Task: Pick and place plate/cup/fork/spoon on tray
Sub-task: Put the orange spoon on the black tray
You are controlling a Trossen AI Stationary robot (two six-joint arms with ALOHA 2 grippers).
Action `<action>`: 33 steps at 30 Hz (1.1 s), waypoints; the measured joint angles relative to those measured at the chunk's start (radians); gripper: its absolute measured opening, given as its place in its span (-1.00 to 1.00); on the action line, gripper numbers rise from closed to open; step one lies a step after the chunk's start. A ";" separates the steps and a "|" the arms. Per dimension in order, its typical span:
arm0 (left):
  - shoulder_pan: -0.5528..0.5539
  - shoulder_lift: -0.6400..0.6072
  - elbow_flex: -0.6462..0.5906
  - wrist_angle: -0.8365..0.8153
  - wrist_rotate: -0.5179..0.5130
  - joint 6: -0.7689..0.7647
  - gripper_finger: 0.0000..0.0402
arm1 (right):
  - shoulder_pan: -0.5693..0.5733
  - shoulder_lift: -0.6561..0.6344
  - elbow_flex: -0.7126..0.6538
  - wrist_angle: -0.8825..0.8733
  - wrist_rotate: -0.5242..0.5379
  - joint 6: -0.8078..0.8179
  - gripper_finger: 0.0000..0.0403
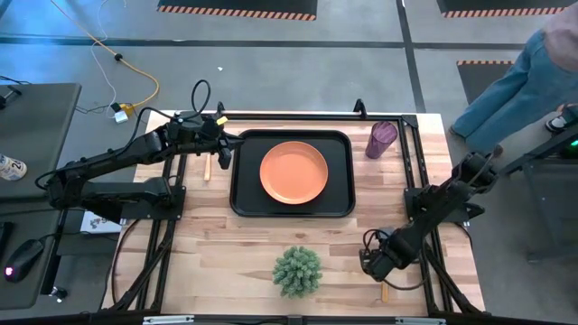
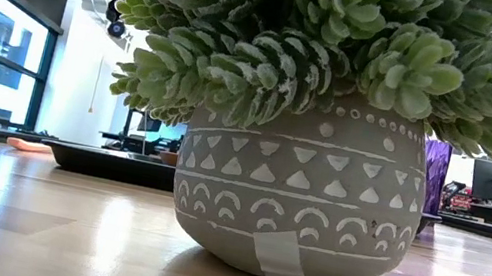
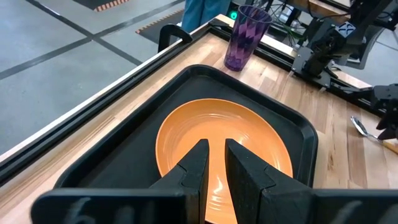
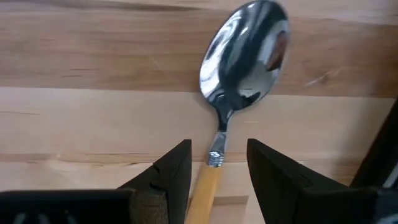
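Note:
The orange plate (image 1: 293, 171) lies flat in the black tray (image 1: 339, 203) at the table's middle. It also shows in the left wrist view (image 3: 186, 134). The purple cup (image 1: 381, 138) stands upright on the table right of the tray. The spoon (image 4: 244, 46) lies on the table near the front right, its tan handle (image 4: 202, 186) toward my right gripper. My right gripper (image 4: 219, 155) is open and low, one finger on either side of the handle, touching nothing. My left gripper (image 3: 216, 152) is narrowly open and empty over the tray's left edge (image 1: 223, 158). A slim tan-handled utensil (image 1: 206, 166) lies left of the tray.
A spiky green plant in a grey patterned pot (image 1: 297, 271) stands at the near middle and fills the low view (image 2: 295, 208). A black frame rail (image 1: 424, 181) runs along the table's right side. A person in blue (image 1: 515, 86) stands beyond the far right corner.

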 joint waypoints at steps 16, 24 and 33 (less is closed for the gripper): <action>0.000 0.000 0.000 0.000 0.000 0.000 -0.78 | 0.000 0.052 0.000 0.028 -0.005 0.000 -0.27; 0.000 0.000 0.000 0.000 0.000 0.000 -0.78 | 0.001 0.052 0.000 0.025 -0.003 0.001 -0.27; 0.000 0.000 0.000 0.000 0.000 0.000 -0.78 | 0.048 0.052 0.000 0.025 0.009 0.072 -0.27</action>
